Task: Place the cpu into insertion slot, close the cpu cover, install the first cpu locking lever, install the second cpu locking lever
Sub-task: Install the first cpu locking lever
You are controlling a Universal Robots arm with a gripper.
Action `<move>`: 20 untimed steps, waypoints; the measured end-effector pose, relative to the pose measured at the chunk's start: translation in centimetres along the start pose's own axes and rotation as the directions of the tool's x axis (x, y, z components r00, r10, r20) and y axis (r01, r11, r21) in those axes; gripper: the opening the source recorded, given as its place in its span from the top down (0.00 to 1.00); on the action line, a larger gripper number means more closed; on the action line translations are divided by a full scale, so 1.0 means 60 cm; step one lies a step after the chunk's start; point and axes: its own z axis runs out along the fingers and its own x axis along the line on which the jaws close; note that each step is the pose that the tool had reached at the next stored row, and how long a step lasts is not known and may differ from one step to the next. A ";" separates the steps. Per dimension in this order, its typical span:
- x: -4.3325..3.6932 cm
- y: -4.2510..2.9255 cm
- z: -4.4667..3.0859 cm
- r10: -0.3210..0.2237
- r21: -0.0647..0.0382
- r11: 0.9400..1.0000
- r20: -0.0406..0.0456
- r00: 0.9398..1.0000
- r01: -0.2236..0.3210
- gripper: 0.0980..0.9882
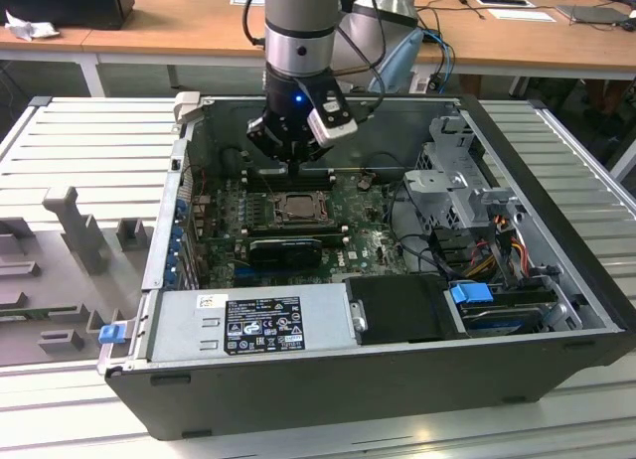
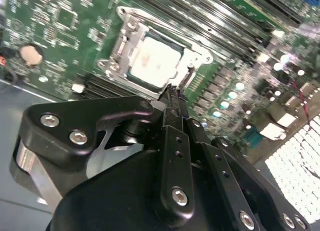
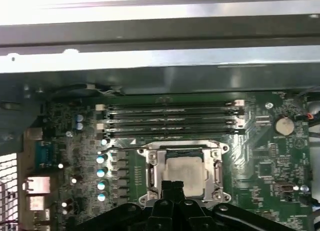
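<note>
- Socket first: the cpu (image 3: pixel 184 172) lies flat in the insertion slot (image 3: pixel 172 154), mid-motherboard (image 3: pixel 260 161), and the cpu cover (image 3: pixel 152 176) is down around it.
- The gripper (image 3: pixel 175 187) hangs above the socket, between the memory slots (image 3: pixel 170 118). Its fingers look pressed together, and we can't see anything pinched between them.
- So the chip lies just below the fingertips, between those slots, which run parallel to its edge.
- Nearby we've got the black expansion card (image 1: pixel 286 248) on one side of the socket and a coin cell (image 3: pixel 285 125) toward the board's edge. Nothing stands in between.
</note>
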 end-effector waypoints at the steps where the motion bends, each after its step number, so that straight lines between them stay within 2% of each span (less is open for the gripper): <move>1: 0.011 0.000 0.000 0.000 0.000 1.000 0.000 1.000 0.000 0.99; 6: 0.049 -0.002 0.002 0.000 0.000 1.000 0.000 1.000 0.000 0.99; 7: 0.067 -0.002 0.003 -0.001 0.000 1.000 0.000 1.000 0.001 0.99; 10: 0.087 0.004 0.006 0.000 0.000 1.000 0.000 1.000 0.000 0.99; 12: 0.094 0.010 0.007 -0.001 0.000 1.000 0.000 1.000 0.001 0.99; 14: 0.102 0.020 0.010 0.000 0.000 1.000 0.000 1.000 0.000 0.99; 20: 0.103 0.040 0.013 -0.001 0.000 1.000 0.000 1.000 0.001 0.99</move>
